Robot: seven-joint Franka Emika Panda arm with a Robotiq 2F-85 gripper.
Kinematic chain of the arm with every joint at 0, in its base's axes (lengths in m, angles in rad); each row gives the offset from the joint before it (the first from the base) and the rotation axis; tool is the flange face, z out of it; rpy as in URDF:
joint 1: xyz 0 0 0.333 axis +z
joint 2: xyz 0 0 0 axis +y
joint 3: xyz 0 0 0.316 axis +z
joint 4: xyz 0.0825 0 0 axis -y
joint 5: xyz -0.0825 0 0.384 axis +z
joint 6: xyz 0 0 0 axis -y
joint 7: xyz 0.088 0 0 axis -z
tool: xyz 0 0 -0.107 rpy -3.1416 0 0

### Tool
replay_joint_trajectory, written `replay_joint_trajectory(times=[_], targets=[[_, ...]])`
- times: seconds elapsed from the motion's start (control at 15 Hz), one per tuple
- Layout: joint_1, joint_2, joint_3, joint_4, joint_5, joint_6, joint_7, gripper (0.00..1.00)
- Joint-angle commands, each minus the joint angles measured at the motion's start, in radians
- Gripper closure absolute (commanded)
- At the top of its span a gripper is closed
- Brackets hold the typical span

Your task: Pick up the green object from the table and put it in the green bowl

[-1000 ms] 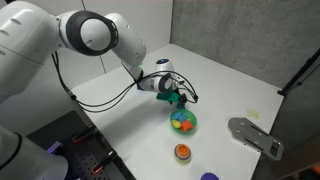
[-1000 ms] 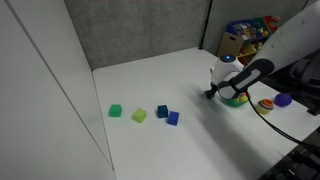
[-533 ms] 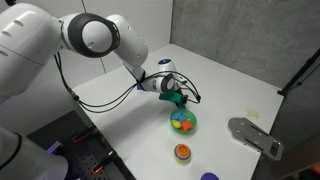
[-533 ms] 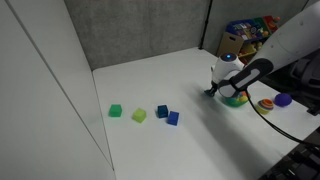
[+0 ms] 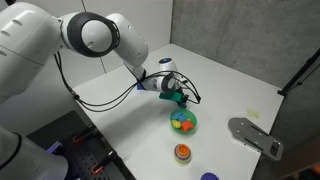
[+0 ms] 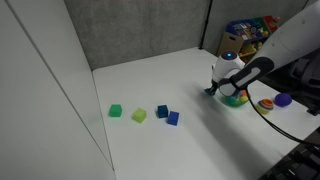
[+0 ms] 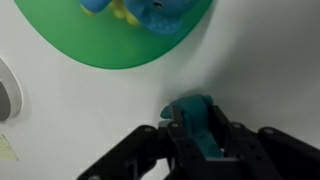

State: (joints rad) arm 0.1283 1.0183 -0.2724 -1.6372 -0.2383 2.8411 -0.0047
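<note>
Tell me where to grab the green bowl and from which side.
Likely take the green bowl by its rim, from above, one finger inside and one outside the wall. Use the bare near arc in the wrist view; toy pieces crowd the far part. The gripper holds the teal piece.

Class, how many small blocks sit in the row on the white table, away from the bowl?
4: a green block at one end, a lime block beside it, then a dark blue cube and a brighter blue cube close together. None seems hidden.
</note>
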Motion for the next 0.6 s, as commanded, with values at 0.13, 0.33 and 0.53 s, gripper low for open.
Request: replay_joint_trajectory(times=[0.13, 0.33, 0.53], targets=[[-0.021, -0.068, 0.005, -0.021, 0.003, -0.005, 0.021, 0.9], [-0.026, -0.119, -0.004, -0.051, 0.001, -0.014, 0.028, 0.9], [-0.029, -0.187, -0.021, -0.104, -0.006, -0.02, 0.034, 0.9]])
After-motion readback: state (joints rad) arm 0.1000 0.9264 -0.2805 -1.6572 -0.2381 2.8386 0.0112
